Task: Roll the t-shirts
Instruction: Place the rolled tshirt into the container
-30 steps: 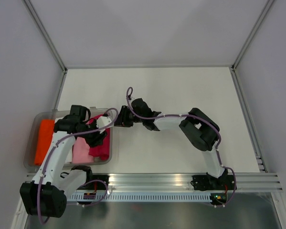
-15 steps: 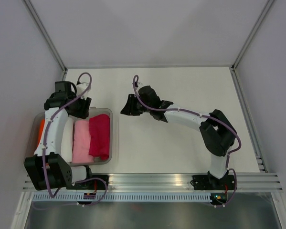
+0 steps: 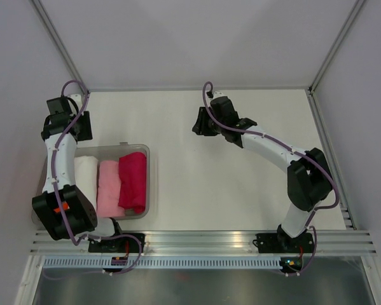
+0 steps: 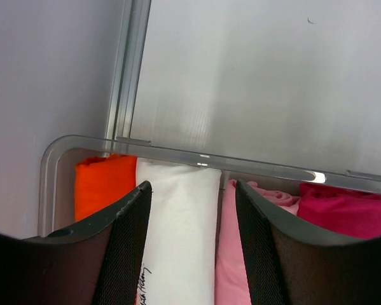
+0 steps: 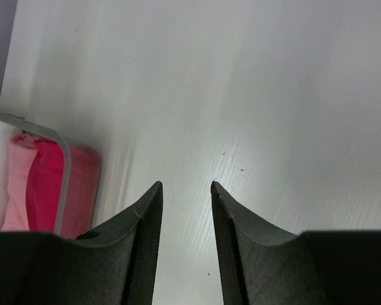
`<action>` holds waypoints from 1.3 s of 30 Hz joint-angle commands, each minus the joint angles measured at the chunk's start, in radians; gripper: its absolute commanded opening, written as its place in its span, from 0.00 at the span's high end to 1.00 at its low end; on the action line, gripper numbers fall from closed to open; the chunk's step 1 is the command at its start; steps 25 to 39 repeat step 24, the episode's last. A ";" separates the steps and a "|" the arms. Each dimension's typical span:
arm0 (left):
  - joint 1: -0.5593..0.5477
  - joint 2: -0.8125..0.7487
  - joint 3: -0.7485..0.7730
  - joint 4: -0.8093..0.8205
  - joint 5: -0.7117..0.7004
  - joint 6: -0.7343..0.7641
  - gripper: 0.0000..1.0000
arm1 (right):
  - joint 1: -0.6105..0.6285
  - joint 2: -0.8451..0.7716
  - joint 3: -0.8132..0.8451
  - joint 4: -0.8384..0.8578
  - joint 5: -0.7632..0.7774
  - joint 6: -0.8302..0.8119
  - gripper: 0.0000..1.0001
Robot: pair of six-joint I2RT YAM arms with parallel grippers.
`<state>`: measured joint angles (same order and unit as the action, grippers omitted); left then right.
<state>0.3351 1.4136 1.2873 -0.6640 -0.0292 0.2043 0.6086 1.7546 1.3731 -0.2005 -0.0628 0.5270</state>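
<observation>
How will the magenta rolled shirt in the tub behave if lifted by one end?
The magenta t-shirt is soft cloth, so it would probably sag and start unrolling rather than stay stiff. Being only rolled fabric, it is likely light for its bulk. Packed between the pale pink roll and the tub wall, it may drag its neighbour when pulled.

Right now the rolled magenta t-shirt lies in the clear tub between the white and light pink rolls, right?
No. In the clear tub, the rolled magenta t-shirt ends the row, beside only the light pink roll; the top view shows it.
</observation>
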 commanded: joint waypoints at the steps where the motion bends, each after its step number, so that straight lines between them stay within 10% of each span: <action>1: -0.001 0.011 0.021 0.052 -0.038 -0.014 0.39 | -0.007 -0.030 0.026 -0.033 0.057 -0.028 0.52; 39: -0.002 0.013 -0.002 0.050 0.052 -0.011 0.39 | -0.027 -0.087 0.051 -0.013 0.345 -0.088 0.38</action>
